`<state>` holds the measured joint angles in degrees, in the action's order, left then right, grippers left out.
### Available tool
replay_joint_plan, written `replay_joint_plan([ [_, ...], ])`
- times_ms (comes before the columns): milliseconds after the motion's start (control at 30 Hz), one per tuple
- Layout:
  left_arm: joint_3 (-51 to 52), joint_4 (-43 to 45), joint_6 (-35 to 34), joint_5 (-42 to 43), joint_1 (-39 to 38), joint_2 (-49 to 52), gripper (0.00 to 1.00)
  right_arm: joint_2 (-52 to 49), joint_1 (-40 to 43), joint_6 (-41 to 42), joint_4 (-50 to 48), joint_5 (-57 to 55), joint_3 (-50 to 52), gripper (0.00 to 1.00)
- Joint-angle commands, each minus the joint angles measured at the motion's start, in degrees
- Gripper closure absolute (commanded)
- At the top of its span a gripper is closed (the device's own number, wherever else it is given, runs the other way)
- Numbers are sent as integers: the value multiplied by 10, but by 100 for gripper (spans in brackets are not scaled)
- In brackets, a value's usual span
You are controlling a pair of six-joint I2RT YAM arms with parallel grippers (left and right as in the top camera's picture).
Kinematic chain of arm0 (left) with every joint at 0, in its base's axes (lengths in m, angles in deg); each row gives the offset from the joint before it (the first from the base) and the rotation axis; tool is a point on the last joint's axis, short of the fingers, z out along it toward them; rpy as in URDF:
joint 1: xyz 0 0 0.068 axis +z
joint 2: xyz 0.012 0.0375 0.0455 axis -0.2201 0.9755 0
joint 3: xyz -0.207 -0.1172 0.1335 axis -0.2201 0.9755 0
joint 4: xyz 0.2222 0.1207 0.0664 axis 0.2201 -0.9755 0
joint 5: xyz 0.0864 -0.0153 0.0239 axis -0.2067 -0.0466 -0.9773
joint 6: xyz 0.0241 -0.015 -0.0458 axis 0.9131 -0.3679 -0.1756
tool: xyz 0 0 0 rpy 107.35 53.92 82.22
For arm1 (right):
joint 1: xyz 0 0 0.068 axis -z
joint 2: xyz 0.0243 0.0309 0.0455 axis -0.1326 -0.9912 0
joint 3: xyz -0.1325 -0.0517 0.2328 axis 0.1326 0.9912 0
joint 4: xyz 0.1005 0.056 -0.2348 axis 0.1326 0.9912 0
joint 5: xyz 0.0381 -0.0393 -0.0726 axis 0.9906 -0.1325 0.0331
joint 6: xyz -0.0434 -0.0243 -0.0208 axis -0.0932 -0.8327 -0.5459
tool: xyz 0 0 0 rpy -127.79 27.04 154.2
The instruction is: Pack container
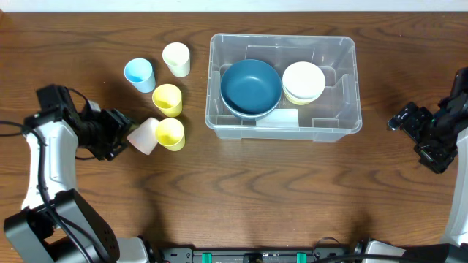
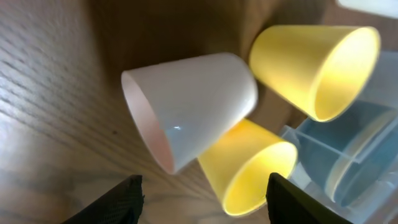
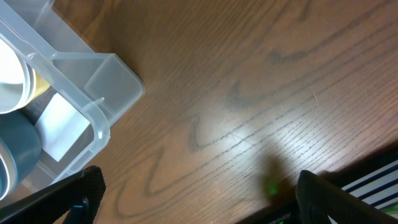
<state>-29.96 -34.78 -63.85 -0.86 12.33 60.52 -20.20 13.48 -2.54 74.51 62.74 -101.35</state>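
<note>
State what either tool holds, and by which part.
Nothing. The left tool is open, the tipped white plastic cup lying just beyond its fingertips; the right tool is open too.

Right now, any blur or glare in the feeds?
Overhead: sharp, even light, faint shadows on the table. Left wrist: close-up slightly soft, upper yellow cup washed out inside. Right wrist: wood grain crisp, container corner clear, no glare.

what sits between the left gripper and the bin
In the overhead view, a tipped pale cup and a yellow cup lie between the left gripper and the bin.
</note>
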Motion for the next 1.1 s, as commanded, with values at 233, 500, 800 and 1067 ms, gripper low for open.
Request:
replay_joint_plan([
  [233, 85, 95, -22, 39, 1, 5, 36, 6, 3, 6, 0, 2, 0, 1],
  [500, 85, 141, -22, 39, 1, 5, 35, 6, 3, 6, 1, 2, 0, 1],
  [800, 102, 183, -23, 39, 1, 5, 35, 6, 3, 6, 1, 2, 0, 1],
  [1067, 113, 217, -42, 39, 1, 5, 36, 6, 3, 6, 0, 2, 0, 1],
])
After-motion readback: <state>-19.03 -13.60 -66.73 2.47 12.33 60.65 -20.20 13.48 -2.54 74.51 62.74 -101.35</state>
